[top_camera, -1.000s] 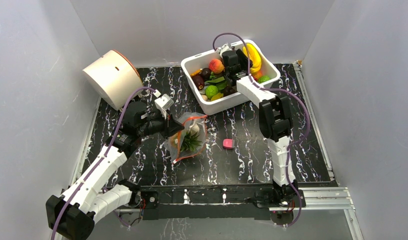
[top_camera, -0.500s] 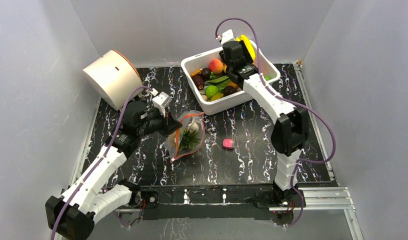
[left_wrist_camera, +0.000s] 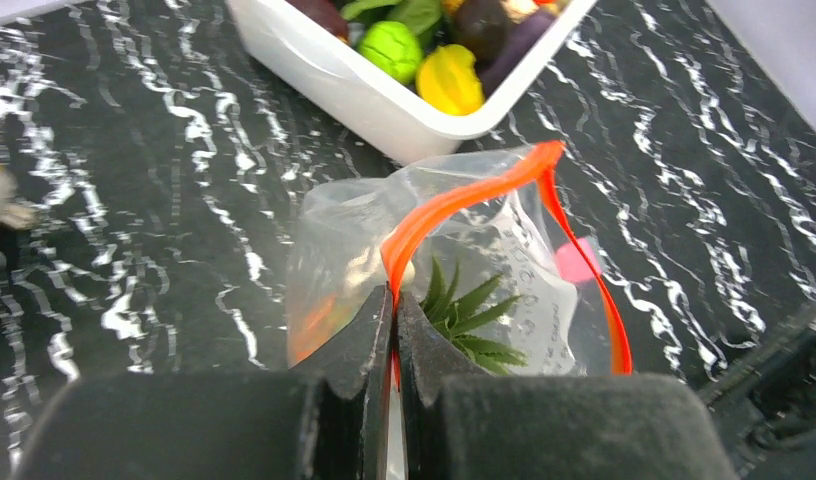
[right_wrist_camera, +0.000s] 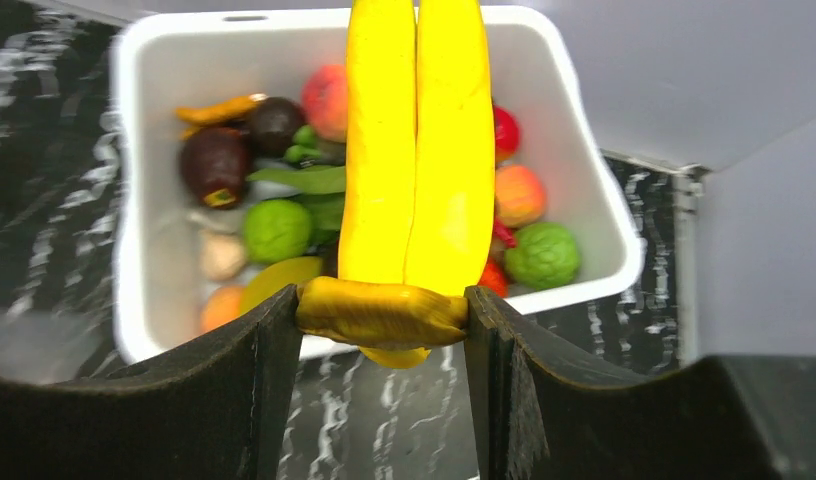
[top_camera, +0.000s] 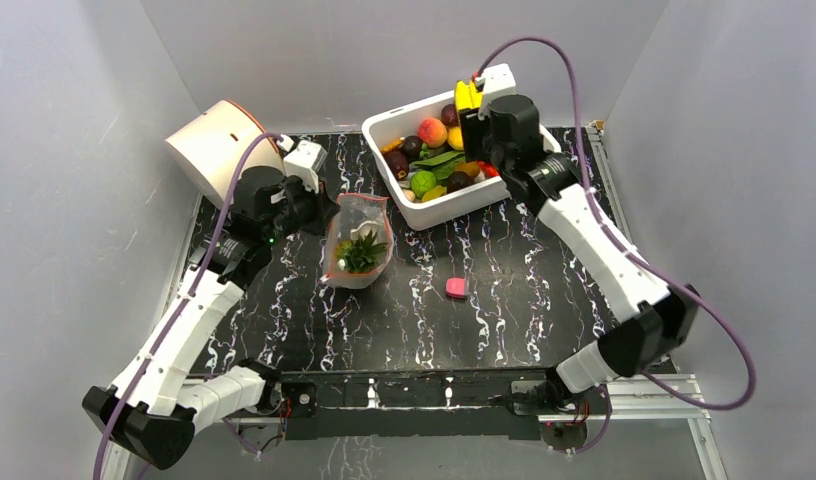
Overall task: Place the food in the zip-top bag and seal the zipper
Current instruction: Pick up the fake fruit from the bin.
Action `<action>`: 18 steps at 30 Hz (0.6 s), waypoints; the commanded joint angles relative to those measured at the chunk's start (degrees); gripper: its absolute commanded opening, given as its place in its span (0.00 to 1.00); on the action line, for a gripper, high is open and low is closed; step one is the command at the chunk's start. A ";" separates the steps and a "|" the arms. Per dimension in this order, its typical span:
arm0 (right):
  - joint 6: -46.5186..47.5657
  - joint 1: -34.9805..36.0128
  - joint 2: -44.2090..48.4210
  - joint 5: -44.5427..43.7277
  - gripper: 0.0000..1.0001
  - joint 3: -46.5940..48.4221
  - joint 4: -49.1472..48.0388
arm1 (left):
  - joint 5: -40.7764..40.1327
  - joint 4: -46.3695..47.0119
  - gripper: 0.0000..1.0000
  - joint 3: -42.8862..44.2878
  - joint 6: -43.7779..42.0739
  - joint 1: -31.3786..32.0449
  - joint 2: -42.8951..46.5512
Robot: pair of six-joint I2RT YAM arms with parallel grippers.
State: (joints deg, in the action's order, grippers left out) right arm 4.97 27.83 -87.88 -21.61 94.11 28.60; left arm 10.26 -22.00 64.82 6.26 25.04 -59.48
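Since a second ago the right gripper [right_wrist_camera: 382,318] has risen out of the white rectangular plastic bin [top_camera: 439,208] and now hangs above the bin's far rim. Its fingers are clamped on the brownish stem end of the yellow plastic banana bunch [right_wrist_camera: 414,150], which was down among the bin's contents before. The right arm's elbow has swung out, away from the bin. The left gripper [left_wrist_camera: 394,312] has lifted the clear floppy zip-top bag [top_camera: 356,240] and carried it back and to the left. The bag now hangs just in front of the bin's near left corner, with its mouth facing the bin. The left fingers are pinched shut on the thin red-orange zipper strip [left_wrist_camera: 464,195] at the bag's mouth. The small pink rounded block [top_camera: 456,288], in front of the bin, has not moved. Counted: one bag, holding one toy pineapple whose spiky green crown [left_wrist_camera: 466,312] shows through the plastic. One bunch, with two bananas visible. One pink block and one bin. In the bin, two bumpy green fruits [right_wrist_camera: 276,230] and two dark purple round fruits [right_wrist_camera: 216,165] show among other pieces. One round white drum with an orange rim [top_camera: 216,150] lies tipped, left of the bin.
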 commanded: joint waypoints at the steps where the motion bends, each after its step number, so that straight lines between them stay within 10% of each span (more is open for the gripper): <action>1: -9.30 0.42 8.62 13.35 0.17 -5.27 -4.26 | -9.11 -6.12 0.00 4.76 -3.65 0.21 0.01; 18: -27.96 0.82 31.49 43.71 0.15 -25.18 -10.41 | 8.73 5.22 0.00 -2.84 8.86 0.20 -6.11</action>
State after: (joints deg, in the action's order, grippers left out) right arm -19.16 28.56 -60.42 14.66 69.54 22.00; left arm 12.43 -20.95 62.81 10.72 25.04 -65.47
